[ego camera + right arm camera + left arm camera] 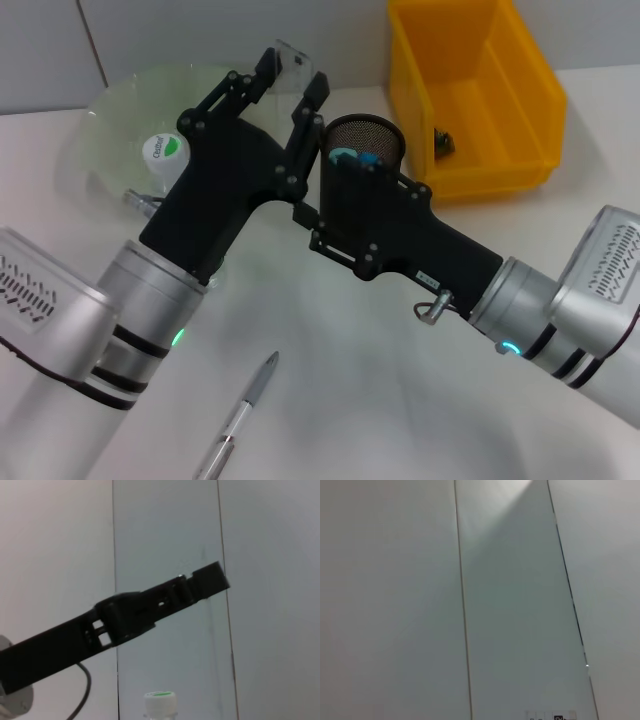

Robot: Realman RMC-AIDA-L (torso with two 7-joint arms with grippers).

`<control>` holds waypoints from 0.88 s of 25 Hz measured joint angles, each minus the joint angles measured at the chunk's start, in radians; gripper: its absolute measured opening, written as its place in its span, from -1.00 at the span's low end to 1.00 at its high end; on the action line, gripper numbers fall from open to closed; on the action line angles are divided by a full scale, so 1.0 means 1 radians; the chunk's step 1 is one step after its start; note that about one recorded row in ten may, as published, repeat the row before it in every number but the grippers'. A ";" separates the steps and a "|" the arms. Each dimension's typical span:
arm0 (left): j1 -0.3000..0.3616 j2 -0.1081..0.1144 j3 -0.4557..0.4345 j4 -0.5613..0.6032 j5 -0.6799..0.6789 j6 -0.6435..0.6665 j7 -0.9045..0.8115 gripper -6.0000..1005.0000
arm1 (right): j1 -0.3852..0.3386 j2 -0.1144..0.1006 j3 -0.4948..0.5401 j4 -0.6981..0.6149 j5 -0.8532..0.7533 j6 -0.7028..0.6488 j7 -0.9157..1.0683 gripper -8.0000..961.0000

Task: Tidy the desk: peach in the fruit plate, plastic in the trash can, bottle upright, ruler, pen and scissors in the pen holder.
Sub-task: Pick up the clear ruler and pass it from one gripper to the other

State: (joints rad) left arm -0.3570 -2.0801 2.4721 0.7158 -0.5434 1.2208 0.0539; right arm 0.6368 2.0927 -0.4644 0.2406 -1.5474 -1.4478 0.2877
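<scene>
Two hands at frame centre: left hand (288,85) closed on clear plastic beside upright bottle (163,153) in front of fruit plate (120,105); right hand (340,185), fingers hidden, against mesh pen holder (364,142). Pen (238,422) on worktop (380,400), lower left.

The left gripper (290,75) covers most of the bottle (163,152), leaving its white cap and green label, while the right gripper's fingertips are lost against the mesh pen holder (365,140), whose blue contents cannot be identified. The pen (238,420) runs off the head view's lower edge. A small dark item in the yellow bin (470,100) is too small to identify.
</scene>
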 joint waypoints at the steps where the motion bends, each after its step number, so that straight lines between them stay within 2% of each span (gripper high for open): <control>1: -0.003 0.000 0.004 0.001 -0.005 0.000 0.002 -0.21 | 0.003 0.001 0.006 0.014 0.000 0.002 -0.015 0.56; 8: -0.008 0.000 0.007 0.000 -0.009 -0.008 0.003 -0.21 | 0.023 0.001 0.062 0.085 -0.004 0.030 -0.106 0.56; 22: -0.005 0.000 0.007 -0.003 -0.009 -0.009 0.003 -0.21 | 0.043 0.001 0.085 0.093 -0.005 0.045 -0.100 0.54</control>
State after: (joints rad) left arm -0.3615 -2.0801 2.4789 0.7124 -0.5523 1.2117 0.0568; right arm 0.6797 2.0940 -0.3792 0.3337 -1.5525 -1.4023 0.1877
